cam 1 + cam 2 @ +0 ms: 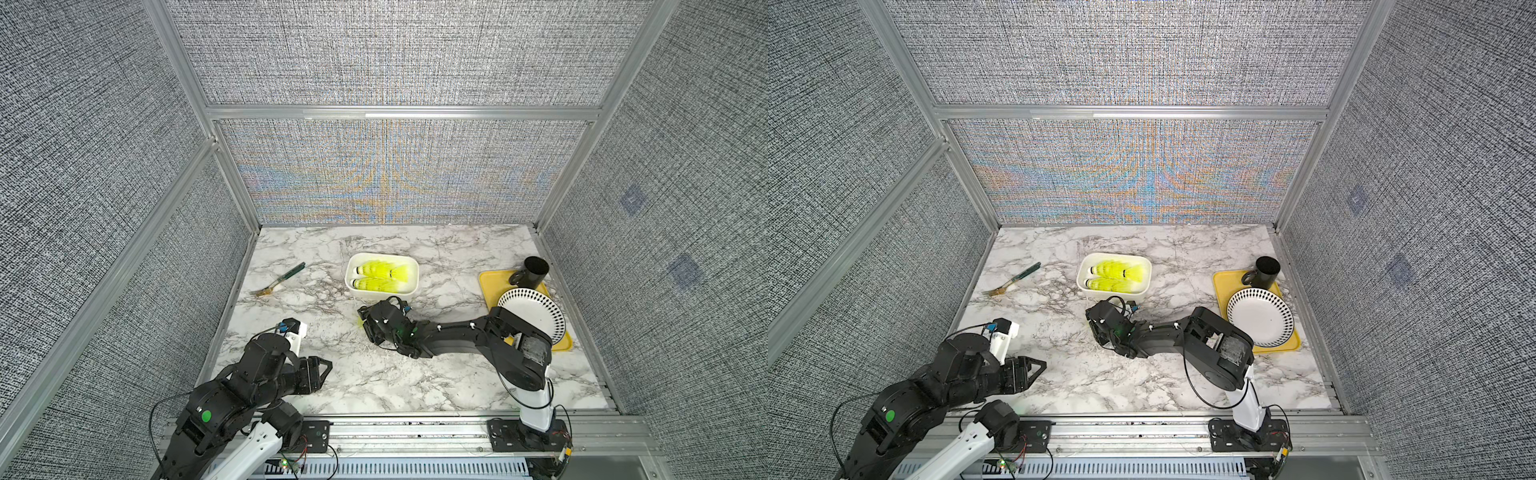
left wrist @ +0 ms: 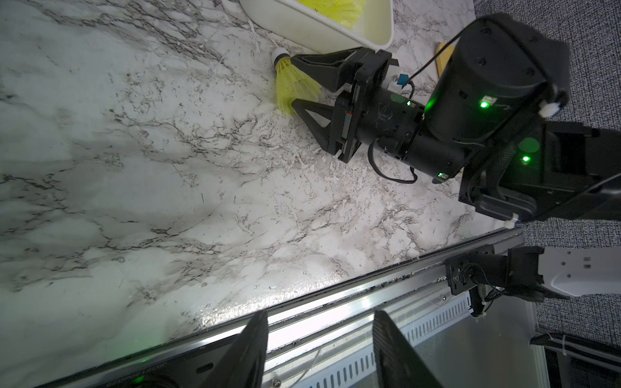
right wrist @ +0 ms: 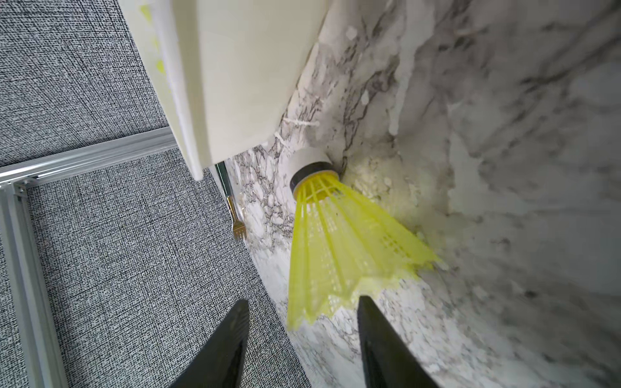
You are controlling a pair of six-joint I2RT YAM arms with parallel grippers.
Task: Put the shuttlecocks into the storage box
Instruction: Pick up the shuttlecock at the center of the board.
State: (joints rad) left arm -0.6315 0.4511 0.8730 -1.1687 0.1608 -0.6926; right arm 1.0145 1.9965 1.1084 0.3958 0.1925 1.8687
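Note:
The white storage box stands mid-table with three neon yellow shuttlecocks lying in it. One more shuttlecock lies on the marble just in front of the box, white cap toward the box. My right gripper is low over the table, open, with the skirt's end between its fingertips and not squeezed. In both top views this shuttlecock is almost hidden by the gripper. Near the front left edge my left gripper stands open and empty.
A fork with a green handle lies at the left. At the right a yellow tray carries a black cup and a patterned white plate. An aluminium rail runs along the table's front edge.

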